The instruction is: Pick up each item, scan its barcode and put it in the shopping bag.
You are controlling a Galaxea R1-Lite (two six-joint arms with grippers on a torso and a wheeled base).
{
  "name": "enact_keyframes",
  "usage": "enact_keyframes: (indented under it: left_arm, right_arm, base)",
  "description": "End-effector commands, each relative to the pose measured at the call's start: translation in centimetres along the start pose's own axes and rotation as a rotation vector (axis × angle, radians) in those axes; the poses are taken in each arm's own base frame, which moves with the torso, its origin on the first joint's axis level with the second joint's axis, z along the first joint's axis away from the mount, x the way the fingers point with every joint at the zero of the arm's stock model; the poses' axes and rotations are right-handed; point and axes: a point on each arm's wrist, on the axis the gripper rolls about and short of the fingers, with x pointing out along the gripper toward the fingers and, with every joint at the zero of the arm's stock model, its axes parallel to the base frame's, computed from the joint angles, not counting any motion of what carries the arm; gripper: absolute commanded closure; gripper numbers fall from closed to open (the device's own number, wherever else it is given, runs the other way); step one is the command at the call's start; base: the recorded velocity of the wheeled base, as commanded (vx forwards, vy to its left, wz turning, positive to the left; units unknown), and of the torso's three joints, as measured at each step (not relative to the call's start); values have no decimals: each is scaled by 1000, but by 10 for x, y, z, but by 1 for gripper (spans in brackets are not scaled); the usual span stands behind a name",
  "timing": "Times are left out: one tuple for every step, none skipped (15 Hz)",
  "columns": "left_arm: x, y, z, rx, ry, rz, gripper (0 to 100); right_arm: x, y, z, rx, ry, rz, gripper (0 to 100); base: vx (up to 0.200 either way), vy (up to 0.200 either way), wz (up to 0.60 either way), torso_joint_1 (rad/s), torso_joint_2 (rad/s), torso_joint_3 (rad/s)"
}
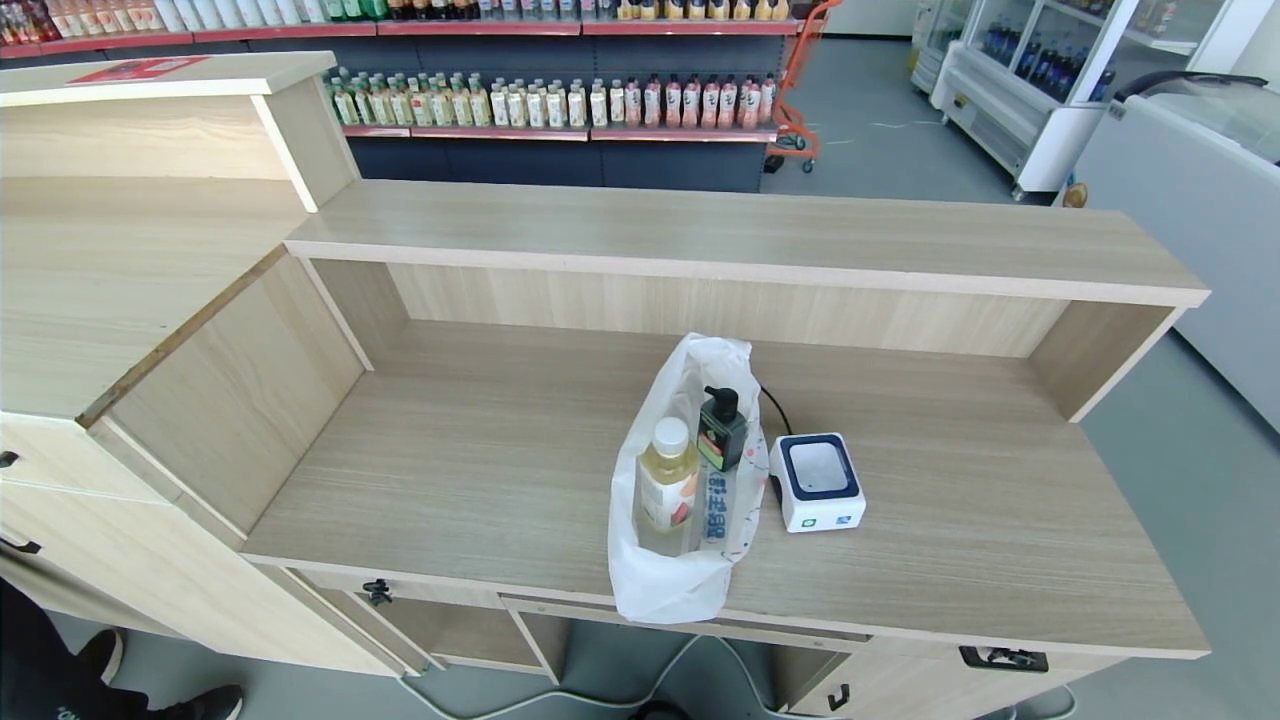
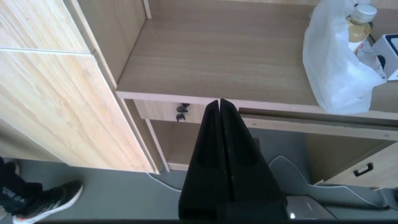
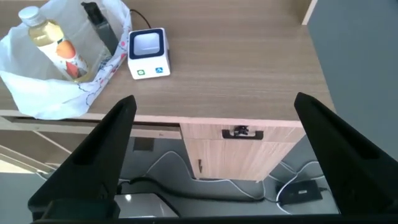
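Left gripper [image 2: 219, 102]: fingers pressed together, holding nothing, positioned off the near edge of the counter [image 1: 480, 450]. Right gripper [image 3: 214, 102]: fingers spread wide, empty, likewise off the near edge. One white shopping bag [image 1: 665, 575] rests on the counter with its mouth open upward. In the head view its long axis runs from 12 to 6 o'clock, the 6 o'clock end reaching the near edge. Two bottles stand upright inside it: one yellow drink bottle [image 1: 668, 480], white cap up, and one dark pump bottle [image 1: 721, 430] at its 1 o'clock, pump head up. One white barcode scanner [image 1: 818, 480] sits just beside the bag at 3 o'clock, window facing up.
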Motion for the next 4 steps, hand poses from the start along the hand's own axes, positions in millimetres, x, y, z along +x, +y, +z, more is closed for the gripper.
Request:
enact_keyframes:
  left_arm:
    - [0, 0, 0, 0, 0, 0, 100]
    - [0, 0, 0, 0, -1, 0, 100]
    - [0, 0, 0, 0, 0, 0, 100]
    - [0, 0, 0, 0, 2, 0, 100]
  right_arm:
    - [0, 0, 0, -1, 0, 0, 0]
    - [0, 0, 0, -1, 0, 0, 0]
    - [0, 0, 0, -3, 2, 0, 0]
    - [0, 0, 0, -4, 0, 0, 0]
  base:
    - [0, 0, 0, 0, 0, 0]
    - [0, 0, 0, 0, 0, 0]
    - [0, 0, 0, 0, 0, 0]
    - [0, 0, 0, 0, 0, 0]
